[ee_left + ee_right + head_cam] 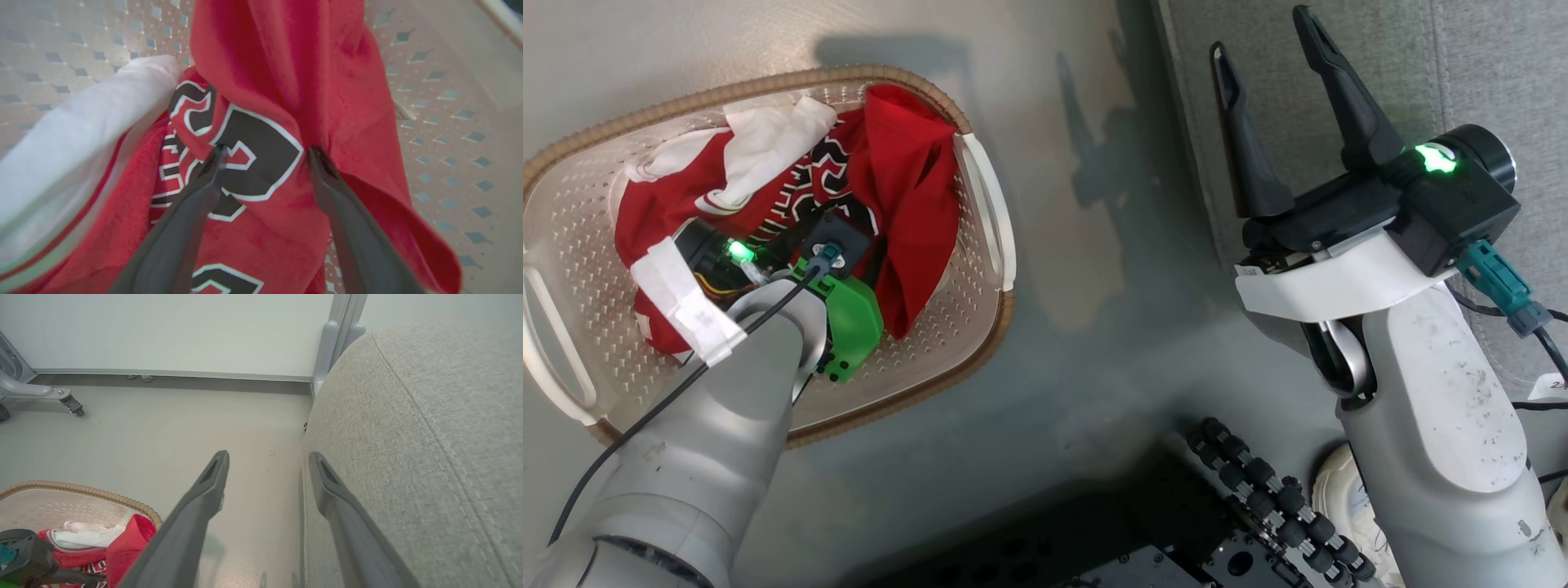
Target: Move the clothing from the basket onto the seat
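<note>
At the far left, on the grey floor point(1078, 343): a cream basket point(768, 82) with a brown rim. Inside it, in a crumpled heap, the clothing point(907, 204): red, with white trim and black-and-white letters. All of it inside the basket, nothing on the seat yet.

Reaches down into this heap with the left tool point(263, 153). Holds its fingers point(192, 212) spread, not pinching anything. Tips right at the red cloth, one on each side of a raised fold with a big black letter. To the left of that fold in the wrist view, a white band of the trim.

In the middle, bare floor between basket and seat.

At the right, holds the right tool point(1260, 31) up in the air, also spread wide, with nothing between the fingers, near the left edge of the grey seat point(1486, 73). Seat well apart from the basket, with a stitched seam along its rounded edge.
</note>
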Motion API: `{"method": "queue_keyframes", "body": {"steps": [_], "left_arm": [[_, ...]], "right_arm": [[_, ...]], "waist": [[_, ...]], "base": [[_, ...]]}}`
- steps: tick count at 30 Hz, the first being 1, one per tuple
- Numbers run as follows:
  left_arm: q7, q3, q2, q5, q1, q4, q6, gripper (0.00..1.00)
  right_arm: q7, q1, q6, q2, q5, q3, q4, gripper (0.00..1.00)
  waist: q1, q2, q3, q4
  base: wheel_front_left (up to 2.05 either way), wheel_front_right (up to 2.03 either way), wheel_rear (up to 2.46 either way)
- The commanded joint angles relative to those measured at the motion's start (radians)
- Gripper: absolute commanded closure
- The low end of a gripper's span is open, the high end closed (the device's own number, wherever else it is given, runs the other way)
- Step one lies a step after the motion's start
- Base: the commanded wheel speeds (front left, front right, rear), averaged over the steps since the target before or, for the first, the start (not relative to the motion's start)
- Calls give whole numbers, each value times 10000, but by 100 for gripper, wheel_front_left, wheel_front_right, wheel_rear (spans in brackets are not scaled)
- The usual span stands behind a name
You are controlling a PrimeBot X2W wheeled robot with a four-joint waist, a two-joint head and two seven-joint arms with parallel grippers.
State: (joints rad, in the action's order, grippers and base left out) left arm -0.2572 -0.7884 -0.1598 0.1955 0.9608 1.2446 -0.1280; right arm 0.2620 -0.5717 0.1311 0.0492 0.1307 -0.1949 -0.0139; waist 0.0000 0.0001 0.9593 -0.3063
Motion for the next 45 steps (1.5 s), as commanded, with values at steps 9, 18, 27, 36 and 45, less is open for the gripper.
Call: {"method": "queue_keyframes", "body": {"steps": [9, 18, 27, 36, 45], "left_arm": [[428, -793, 251, 68, 615, 327, -37, 0], [984, -1178, 391, 96, 863, 422, -29, 100], [478, -1322, 558, 213, 870, 435, -30, 100], [-23, -1268, 809, 707, 482, 197, -31, 100], [-84, -932, 814, 1041, -439, -1177, -29, 100]], "right_arm": [[46, 173, -6, 23, -208, 167, 137, 0], [46, 256, -6, 23, -381, 270, 297, 0], [46, 50, -6, 23, -313, 169, 257, 0], [46, 146, -6, 25, -404, 216, -3, 0], [46, 550, -7, 28, -590, 301, -410, 0]], "waist": [[0, -1, 241, 303], [0, -1, 356, 546], [0, -1, 64, 599], [0, -1, -952, 1011], [0, -1, -2458, 1515]], "base": [[0, 0, 0], [0, 0, 0], [0, 0, 0], [0, 0, 0], [0, 0, 0]]}}
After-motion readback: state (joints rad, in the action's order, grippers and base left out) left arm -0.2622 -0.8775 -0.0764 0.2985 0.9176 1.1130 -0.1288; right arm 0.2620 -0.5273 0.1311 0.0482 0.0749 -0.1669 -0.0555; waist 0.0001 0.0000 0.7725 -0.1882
